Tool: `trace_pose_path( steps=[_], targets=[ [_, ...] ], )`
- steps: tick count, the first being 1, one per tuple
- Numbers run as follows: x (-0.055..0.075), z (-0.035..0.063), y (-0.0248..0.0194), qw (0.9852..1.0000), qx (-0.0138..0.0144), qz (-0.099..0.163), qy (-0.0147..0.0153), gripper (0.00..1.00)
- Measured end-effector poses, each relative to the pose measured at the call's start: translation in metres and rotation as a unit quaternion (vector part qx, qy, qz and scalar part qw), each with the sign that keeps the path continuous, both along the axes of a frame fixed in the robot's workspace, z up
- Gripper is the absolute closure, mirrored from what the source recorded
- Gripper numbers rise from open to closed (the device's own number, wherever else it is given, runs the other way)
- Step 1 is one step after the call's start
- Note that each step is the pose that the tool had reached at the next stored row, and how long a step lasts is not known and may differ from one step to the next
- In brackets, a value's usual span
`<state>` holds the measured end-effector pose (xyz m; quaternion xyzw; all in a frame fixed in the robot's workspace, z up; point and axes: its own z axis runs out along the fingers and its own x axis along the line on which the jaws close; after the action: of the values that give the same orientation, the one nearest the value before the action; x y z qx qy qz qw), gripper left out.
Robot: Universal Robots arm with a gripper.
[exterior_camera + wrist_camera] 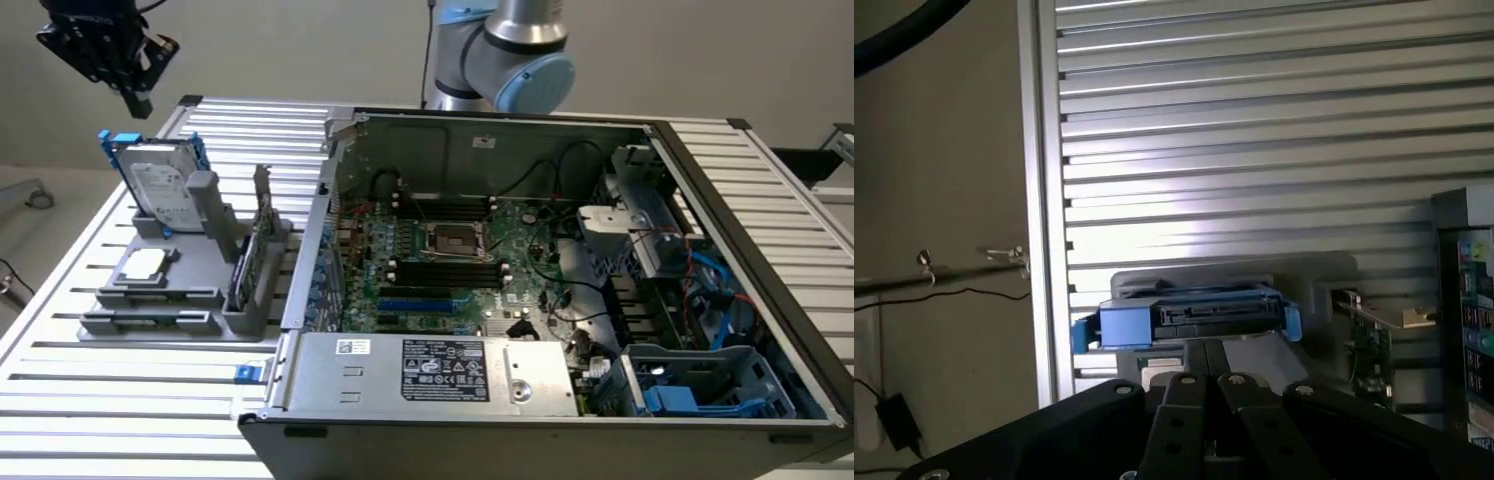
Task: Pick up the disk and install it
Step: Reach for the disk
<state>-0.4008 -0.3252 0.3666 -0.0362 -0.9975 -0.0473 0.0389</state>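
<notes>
The disk [160,185] stands on edge in a grey holder [200,215] at the exterior view's left. It is a silver drive with a white label in a blue carrier. My gripper [138,105] hangs in the air above and slightly behind it, apart from it. In the wrist view the disk [1189,318] shows edge-on beyond my gripper [1204,380]. The black fingers [1179,395] are pressed together and hold nothing.
An open computer case [320,200] takes up the middle and right of the slatted metal table [107,400]. Blue caddies [707,385] sit in its near right corner. The grey fixture also holds a silver chip [144,265] and an upright card [260,230].
</notes>
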Motion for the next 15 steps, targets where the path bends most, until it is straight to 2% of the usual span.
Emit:
trace_pose_path(
  steps=[7, 9, 12, 13, 14, 15],
  targets=[
    [-0.023, -0.0065, 0.0079, 1.0000, 0.0009, 0.003, -0.0045, 0.89],
    [-0.025, -0.0069, 0.0127, 1.0000, 0.0008, 0.005, -0.0049, 0.89],
    [-0.026, -0.0069, 0.0238, 0.9999, 0.0001, 0.009, -0.0052, 0.89],
    [-0.026, -0.0069, 0.0277, 0.9999, -0.0002, 0.009, -0.0060, 0.89],
    [-0.028, -0.0068, 0.0296, 0.9999, -0.0003, 0.009, -0.0076, 0.89],
    [-0.028, -0.0069, 0.0297, 0.9999, -0.0002, 0.009, -0.0102, 0.89]
  ],
)
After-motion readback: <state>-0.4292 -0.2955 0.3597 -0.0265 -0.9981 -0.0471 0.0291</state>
